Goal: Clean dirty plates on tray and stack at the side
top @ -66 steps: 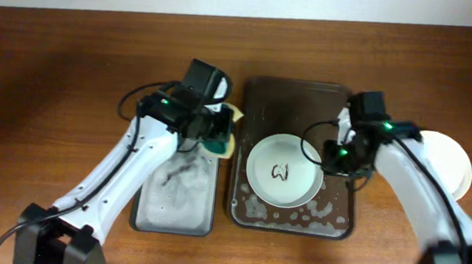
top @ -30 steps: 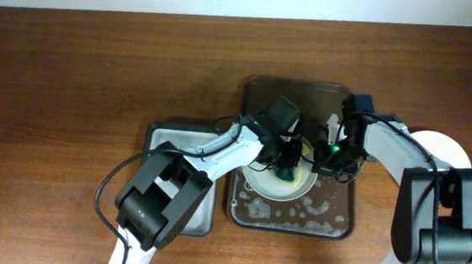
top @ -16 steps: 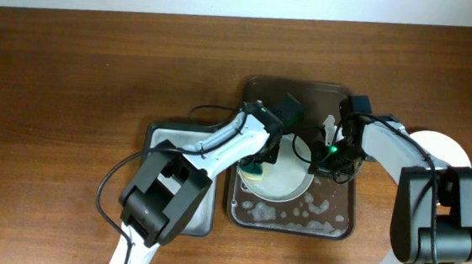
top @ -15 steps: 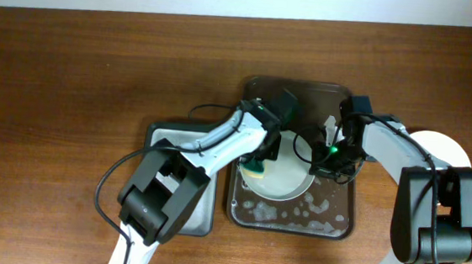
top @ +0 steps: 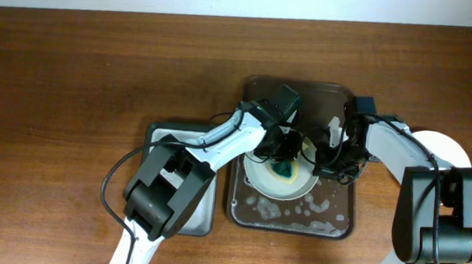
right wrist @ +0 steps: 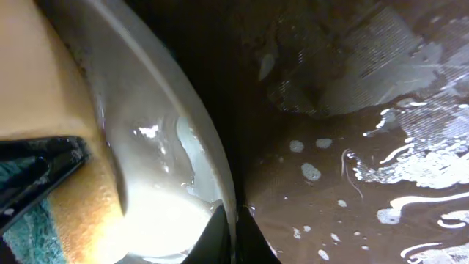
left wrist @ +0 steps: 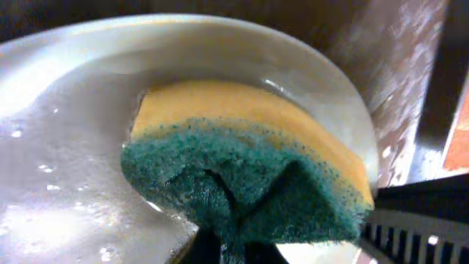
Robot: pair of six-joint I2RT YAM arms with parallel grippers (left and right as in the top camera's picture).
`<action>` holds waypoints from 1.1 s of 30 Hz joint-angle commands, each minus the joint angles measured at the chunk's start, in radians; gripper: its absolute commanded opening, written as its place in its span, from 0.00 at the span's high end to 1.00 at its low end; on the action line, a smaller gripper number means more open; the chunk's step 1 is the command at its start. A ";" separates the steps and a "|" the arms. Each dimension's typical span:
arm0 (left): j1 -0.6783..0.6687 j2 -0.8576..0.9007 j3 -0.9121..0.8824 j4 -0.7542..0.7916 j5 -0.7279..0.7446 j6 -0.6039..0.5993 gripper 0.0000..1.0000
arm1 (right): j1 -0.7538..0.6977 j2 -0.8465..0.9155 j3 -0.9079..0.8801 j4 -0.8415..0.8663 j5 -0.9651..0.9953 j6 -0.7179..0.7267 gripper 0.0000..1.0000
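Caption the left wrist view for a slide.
Yellow-and-green sponge pressed against the wet white plate, brown tray beyond.

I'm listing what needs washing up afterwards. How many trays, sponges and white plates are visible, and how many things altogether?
Trays: 2, the brown tray and the grey tray.
Sponges: 1, the sponge.
White plates: 2, the soapy plate under the sponge and the side plate, which may be a stack; cannot tell.
Total: 5.
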 commanded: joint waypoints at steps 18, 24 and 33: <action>0.177 -0.229 0.090 -0.472 -0.229 0.229 1.00 | 0.006 -0.185 -0.011 -0.035 0.069 -0.016 0.96; 0.293 -0.419 0.010 -0.588 -0.324 0.303 1.00 | 0.006 -0.316 -0.011 -0.066 0.150 -0.017 0.96; 0.364 -0.433 -0.440 -0.273 -0.268 0.294 0.96 | 0.010 -0.443 -0.011 -0.130 0.251 -0.012 0.96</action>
